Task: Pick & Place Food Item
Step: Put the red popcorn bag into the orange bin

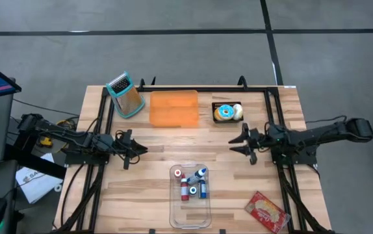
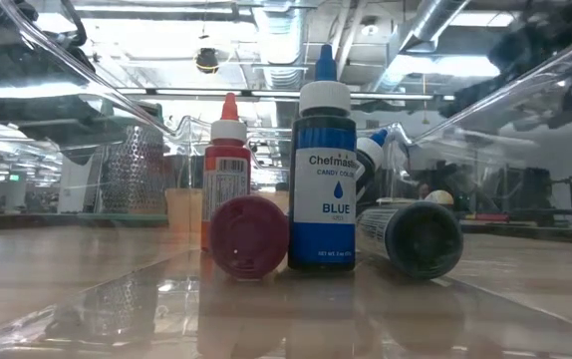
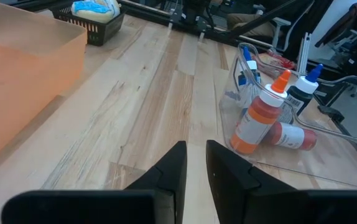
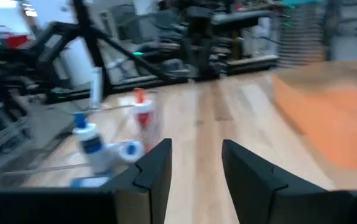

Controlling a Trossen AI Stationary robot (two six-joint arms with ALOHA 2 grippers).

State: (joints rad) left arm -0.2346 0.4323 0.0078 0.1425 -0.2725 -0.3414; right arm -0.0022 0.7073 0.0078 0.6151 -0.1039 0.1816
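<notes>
A blue-frosted donut [image 1: 226, 112] lies in a small black basket [image 1: 216, 119] at the far right of the table; the left wrist view shows the donut [image 3: 96, 7] far off. An orange tray [image 1: 173, 108] sits to the basket's left. My left gripper [image 1: 136, 149] hovers at the table's left, its fingers [image 3: 177, 167] almost together with nothing between them. My right gripper [image 1: 238, 142] hovers at the table's right, just nearer than the basket. It is open and holds nothing, as the right wrist view shows [image 4: 196, 165].
A clear bin [image 1: 190, 214] with red and blue colouring bottles [image 2: 325, 170] stands at the near middle. A metal grater [image 1: 127, 95] lies at the far left and a red packet [image 1: 266, 210] at the near right. Bare wood lies between the grippers.
</notes>
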